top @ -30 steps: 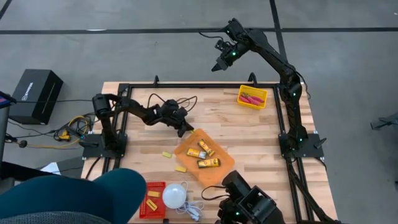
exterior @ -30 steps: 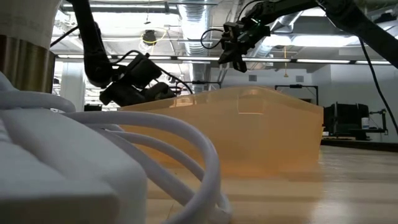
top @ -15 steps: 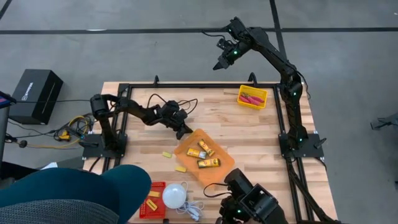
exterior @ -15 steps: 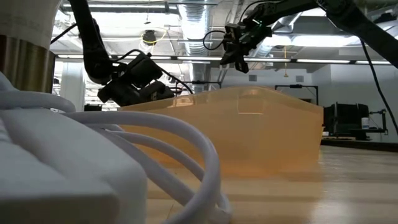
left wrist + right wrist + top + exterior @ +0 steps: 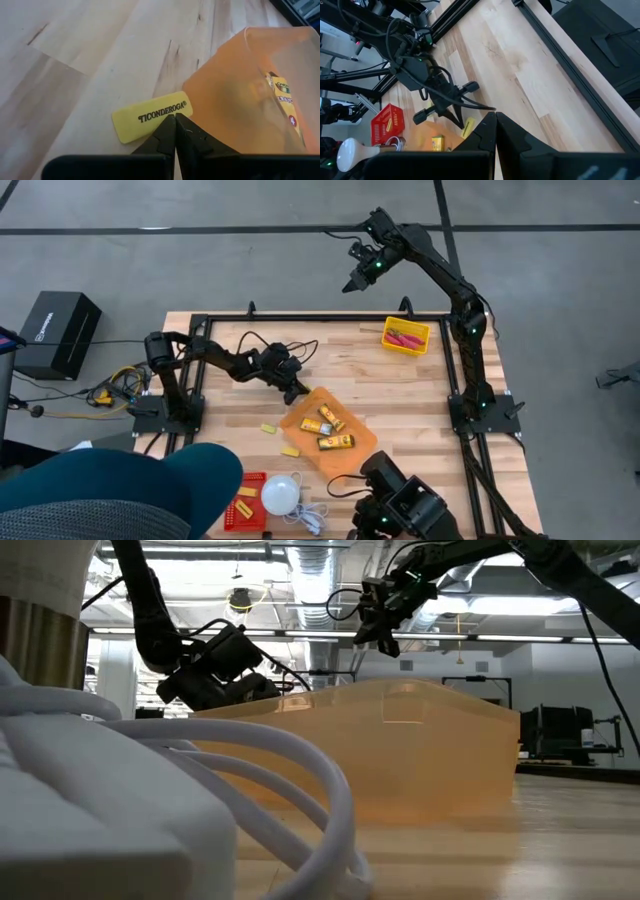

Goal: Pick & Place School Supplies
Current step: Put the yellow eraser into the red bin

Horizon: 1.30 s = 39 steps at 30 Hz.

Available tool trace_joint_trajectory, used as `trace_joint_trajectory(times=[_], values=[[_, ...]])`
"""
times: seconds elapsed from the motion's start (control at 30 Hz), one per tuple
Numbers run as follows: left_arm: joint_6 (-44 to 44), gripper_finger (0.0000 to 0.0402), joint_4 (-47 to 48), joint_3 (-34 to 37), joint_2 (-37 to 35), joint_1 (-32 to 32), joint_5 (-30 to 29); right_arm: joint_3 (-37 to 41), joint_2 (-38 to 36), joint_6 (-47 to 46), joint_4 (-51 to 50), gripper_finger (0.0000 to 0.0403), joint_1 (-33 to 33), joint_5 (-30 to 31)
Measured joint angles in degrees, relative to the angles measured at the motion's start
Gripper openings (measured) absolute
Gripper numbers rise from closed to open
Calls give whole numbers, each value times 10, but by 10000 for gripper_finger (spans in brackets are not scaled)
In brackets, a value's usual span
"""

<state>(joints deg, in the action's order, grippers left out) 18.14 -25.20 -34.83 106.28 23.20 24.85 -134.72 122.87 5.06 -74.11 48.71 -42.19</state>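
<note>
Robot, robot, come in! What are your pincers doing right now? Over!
Left pincer shut, empty, over yellow eraser beside orange tray. Right pincer shut, raised beyond the table. Nothing blocking.

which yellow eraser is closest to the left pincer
The Ticonderoga eraser right at the left pincer beside the orange tray; the other loose erasers lie farther off.
</note>
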Motion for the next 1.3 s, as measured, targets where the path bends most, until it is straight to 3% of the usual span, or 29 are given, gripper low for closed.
trace_joint_trajectory(times=[0.87,1.3], values=[[66,0,-16,0,14,-30,-14,0,0,3,-5,0,0,-1],[73,0,-122,45,16,-32,-9,0,0,9,-5,0,5,-15]])
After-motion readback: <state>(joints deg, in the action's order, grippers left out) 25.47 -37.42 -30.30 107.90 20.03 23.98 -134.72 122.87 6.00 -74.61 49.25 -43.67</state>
